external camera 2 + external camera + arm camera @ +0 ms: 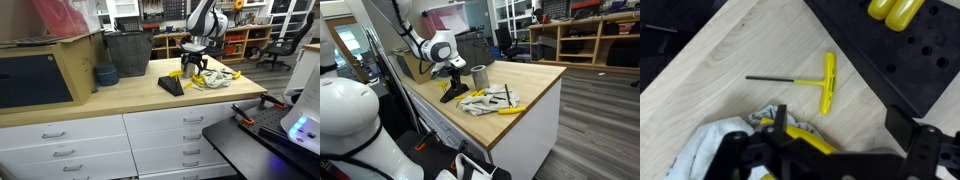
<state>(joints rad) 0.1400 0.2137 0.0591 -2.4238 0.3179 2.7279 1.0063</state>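
My gripper (842, 128) is open and empty, hovering low over the wooden countertop (730, 50). A yellow T-handle hex key (826, 82) lies flat on the wood just ahead of the fingers. A black tool holder (890, 55) with yellow-handled tools (895, 10) stands at the upper right. A white cloth (710, 145) with a yellow tool (805, 140) on it lies under the left finger. In both exterior views the gripper (454, 76) (193, 66) hangs above the edge of the cloth pile, beside the black holder.
A metal cup (478, 75) stands behind the cloth pile. A dark bin (127, 54), a blue-grey bowl (105, 74) and a wooden box (45, 70) sit further along the counter. The counter edge (525, 115) drops off near the tools. White drawers (180, 135) are below.
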